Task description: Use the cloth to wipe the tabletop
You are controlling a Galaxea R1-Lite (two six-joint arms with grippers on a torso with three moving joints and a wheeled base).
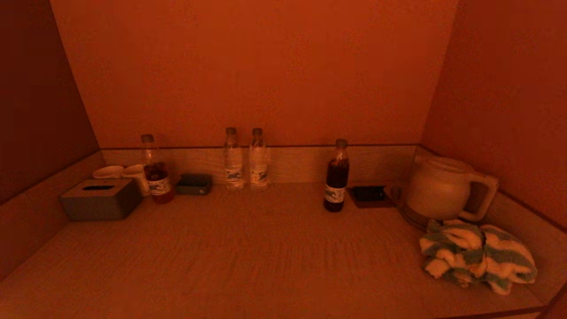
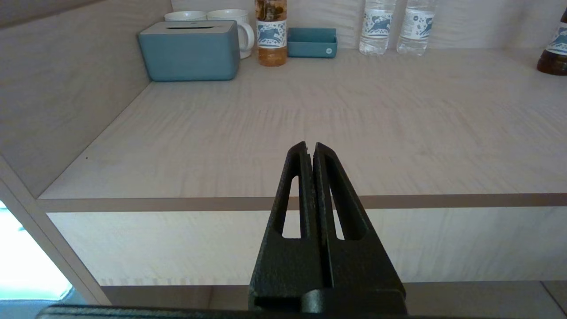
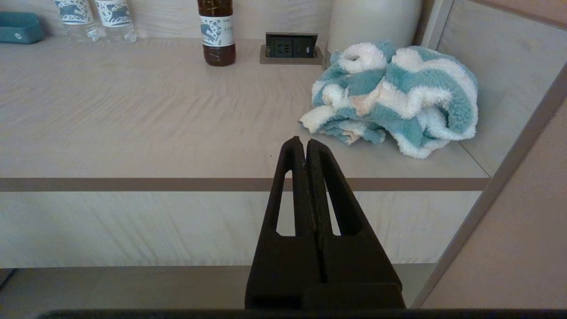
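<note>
Right pincer (image 3: 307,142) and left pincer (image 2: 309,146) pressed together, off the wood-grain tabletop (image 3: 155,115); fluffy striped cloth (image 3: 394,95) crumpled.

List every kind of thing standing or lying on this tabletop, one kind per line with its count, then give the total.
Bottles: 4
Mugs: 2
Tissue box: 1
Small tray: 1
Kettle: 1
Cloth: 1
Total: 10

A hotel-room refreshment nook: a light wood tabletop (image 1: 248,257) walled on three sides. Along its back edge stand water bottles (image 1: 245,159), tea bottles (image 1: 336,177) (matching labels), cups (image 1: 119,172) and a tissue box (image 1: 101,199); a kettle (image 1: 443,188) fills the back right corner beside a socket (image 1: 368,193).
</note>
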